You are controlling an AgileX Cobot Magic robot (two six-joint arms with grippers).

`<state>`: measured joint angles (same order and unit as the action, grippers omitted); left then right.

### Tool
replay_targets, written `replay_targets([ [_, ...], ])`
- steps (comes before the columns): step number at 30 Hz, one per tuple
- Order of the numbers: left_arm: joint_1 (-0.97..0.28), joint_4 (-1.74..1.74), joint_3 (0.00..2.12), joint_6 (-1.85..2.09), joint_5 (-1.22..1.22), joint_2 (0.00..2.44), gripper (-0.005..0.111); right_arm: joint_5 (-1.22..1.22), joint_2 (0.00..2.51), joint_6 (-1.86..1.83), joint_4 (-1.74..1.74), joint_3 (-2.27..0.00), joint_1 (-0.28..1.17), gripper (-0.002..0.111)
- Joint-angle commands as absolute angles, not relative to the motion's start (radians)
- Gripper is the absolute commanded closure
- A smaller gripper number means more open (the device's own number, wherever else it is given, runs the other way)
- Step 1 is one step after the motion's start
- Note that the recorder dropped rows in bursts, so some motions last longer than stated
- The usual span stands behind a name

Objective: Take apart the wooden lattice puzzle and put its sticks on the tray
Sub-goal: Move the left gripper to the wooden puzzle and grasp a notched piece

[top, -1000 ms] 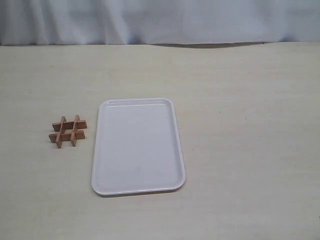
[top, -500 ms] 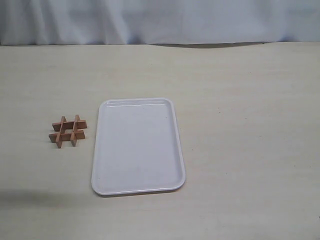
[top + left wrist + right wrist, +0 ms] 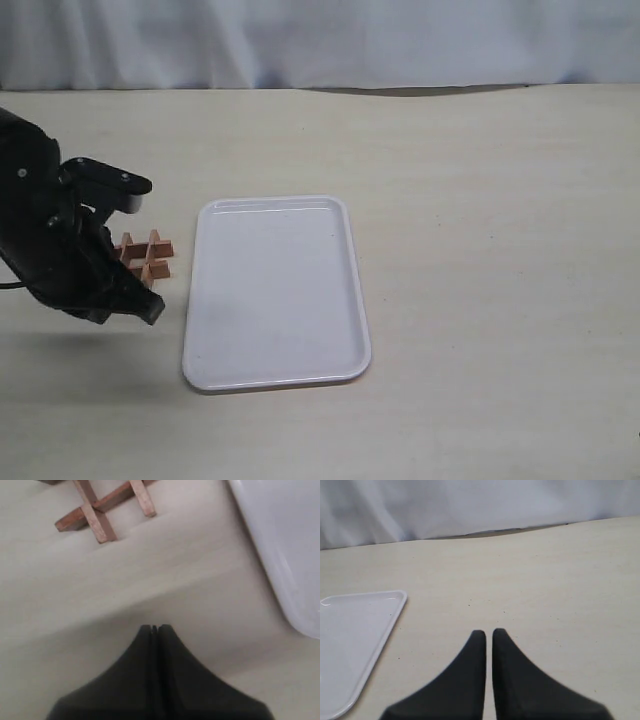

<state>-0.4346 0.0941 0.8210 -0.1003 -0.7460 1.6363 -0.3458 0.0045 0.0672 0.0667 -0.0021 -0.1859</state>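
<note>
The wooden lattice puzzle [image 3: 147, 255], a small reddish-brown hash of four interlocked sticks, lies on the table just left of the white tray [image 3: 275, 290]. My left arm partly covers its left side in the exterior view. My left gripper [image 3: 148, 308] hangs shut just in front of the puzzle, holding nothing. In the left wrist view the shut gripper [image 3: 156, 628] points toward the puzzle [image 3: 105, 507], with bare table between them and the tray [image 3: 280, 540] off to one side. My right gripper [image 3: 488, 632] is shut and empty over bare table, beside a corner of the tray [image 3: 355, 630]. It is outside the exterior view.
A pale cloth backdrop [image 3: 320, 45] hangs along the table's far edge. The tray holds nothing.
My left arm has come into the exterior view from the left and now stands over the table in front of the puzzle, hiding part of it. Puzzle and tray have not moved.
</note>
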Motion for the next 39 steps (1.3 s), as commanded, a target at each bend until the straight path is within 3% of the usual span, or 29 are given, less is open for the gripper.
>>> replay_targets([
  [1,-0.444,0.096,0.833,-0.112,-0.699,1.697,0.107,-0.345,0.0,0.066,0.063,0.0,-0.183,0.104],
  [5,-0.444,0.096,0.833,-0.112,-0.664,1.705,0.1,-0.345,0.0,0.066,0.063,0.0,-0.183,0.104],
  [10,-0.433,0.101,0.833,-0.147,-0.64,1.705,0.072,-0.345,0.0,0.066,0.063,0.0,-0.183,0.104],
  [13,-0.405,0.105,0.833,-0.183,-0.633,1.707,0.061,-0.345,0.0,0.066,0.063,0.0,-0.183,0.104],
  [39,-0.382,0.328,0.829,-0.48,-0.421,1.846,0.061,-0.345,0.0,0.066,0.063,0.0,-0.183,0.104],
])
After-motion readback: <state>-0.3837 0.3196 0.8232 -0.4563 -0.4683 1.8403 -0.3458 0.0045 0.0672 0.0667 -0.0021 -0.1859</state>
